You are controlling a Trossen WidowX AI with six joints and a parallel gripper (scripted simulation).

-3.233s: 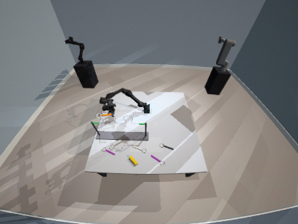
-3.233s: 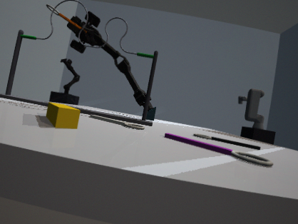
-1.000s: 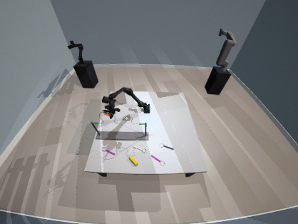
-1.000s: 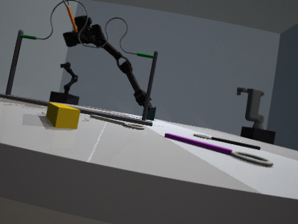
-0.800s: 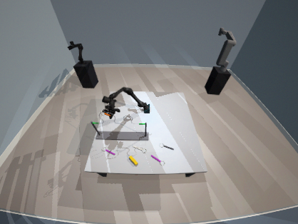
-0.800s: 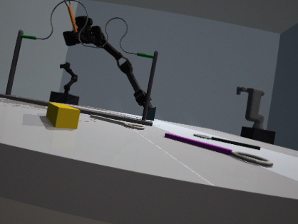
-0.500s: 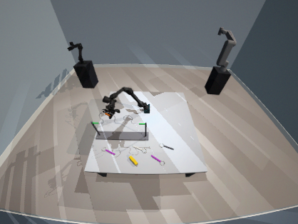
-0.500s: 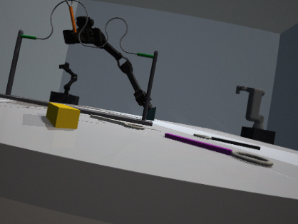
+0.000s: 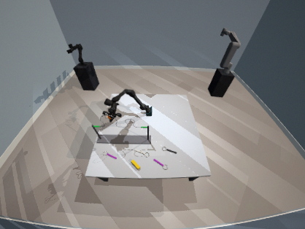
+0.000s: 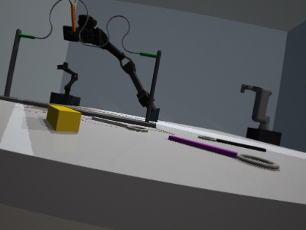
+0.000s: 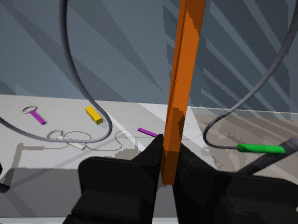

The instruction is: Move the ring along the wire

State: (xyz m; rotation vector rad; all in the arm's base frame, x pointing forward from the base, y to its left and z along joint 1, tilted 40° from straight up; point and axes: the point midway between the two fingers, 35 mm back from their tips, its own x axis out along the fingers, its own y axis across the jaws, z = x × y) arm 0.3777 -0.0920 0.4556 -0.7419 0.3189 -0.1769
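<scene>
My gripper (image 11: 165, 138) (image 10: 75, 32) (image 9: 109, 115) is shut on the lower end of the orange handle (image 11: 182, 75) (image 10: 73, 16) (image 9: 108, 117), which stands nearly upright. It is held high between the two posts, nearer the left post (image 10: 12, 66) (image 9: 98, 133). The ring at the handle's top is out of view. The thin grey wire (image 11: 65, 50) curves in loops on both sides of the handle. Green wire ends sit by the left post (image 10: 26, 36) (image 9: 95, 126) and the right post (image 10: 154, 88) (image 9: 148, 135), the left one in all views (image 10: 148, 55) (image 9: 144, 127) (image 11: 260, 148).
On the table lie a yellow block (image 10: 64, 118) (image 9: 136, 164) (image 11: 93, 114), two purple-handled rings (image 10: 203, 146) (image 9: 157, 162) (image 9: 111, 156) and a black-handled ring (image 10: 238, 144) (image 9: 171, 150). Two other arms on pedestals (image 9: 86, 74) (image 9: 222, 82) stand on the floor behind.
</scene>
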